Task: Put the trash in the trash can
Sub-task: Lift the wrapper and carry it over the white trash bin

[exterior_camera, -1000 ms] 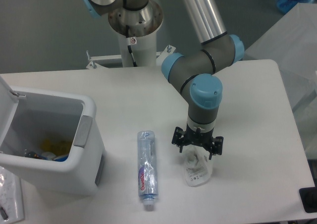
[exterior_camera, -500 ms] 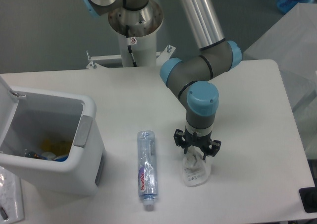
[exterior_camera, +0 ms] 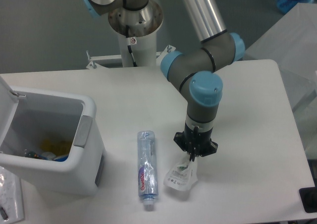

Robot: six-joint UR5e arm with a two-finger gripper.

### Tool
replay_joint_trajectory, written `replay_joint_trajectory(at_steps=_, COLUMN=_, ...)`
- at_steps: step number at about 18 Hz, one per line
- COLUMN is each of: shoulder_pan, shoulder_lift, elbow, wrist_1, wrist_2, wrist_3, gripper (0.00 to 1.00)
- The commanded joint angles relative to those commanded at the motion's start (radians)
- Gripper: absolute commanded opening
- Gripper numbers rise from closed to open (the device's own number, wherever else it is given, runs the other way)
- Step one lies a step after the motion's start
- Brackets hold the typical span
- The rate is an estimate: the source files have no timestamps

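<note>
A clear plastic bottle [exterior_camera: 146, 169] with a blue-and-red label and white cap lies on the table, cap toward the front edge. Just right of it my gripper [exterior_camera: 192, 157] points straight down and is shut on the top of the clear pouch [exterior_camera: 180, 177], which hangs tilted down and to the left below the fingers, its lower end at or just above the tabletop. The white trash can [exterior_camera: 89, 144] stands at the left with its lid open and some items inside.
The arm's white base column [exterior_camera: 133, 33] stands at the back of the table. A black object [exterior_camera: 308, 199] sits at the front right corner. A flat clear item [exterior_camera: 9, 196] lies at the front left beside the bin.
The fingers, spread wide over the pouch a second ago, have closed on it. The pouch has tipped over to the left, nearer the bottle.
</note>
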Motion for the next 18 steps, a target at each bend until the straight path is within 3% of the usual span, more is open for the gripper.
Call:
replay_joint_trajectory(at_steps=6, shoulder_pan=0.0, shoulder_lift=0.024, elbow=0.071, wrist_1=0.0, wrist_2=-0.128, wrist_3=-0.065, gripper=0.0)
replay_joint_trajectory(at_steps=15, shoulder_pan=-0.017, shoulder_lift=0.224, elbow=0.083, wrist_1=0.0, wrist_2=-0.35, wrist_3=-0.085, gripper=0.0)
replay_joint_trajectory(at_steps=18, shoulder_pan=-0.079, shoulder_lift=0.262, elbow=0.088, wrist_1=0.0, wrist_2=-0.352, wrist_3=-0.086, gripper=0.0)
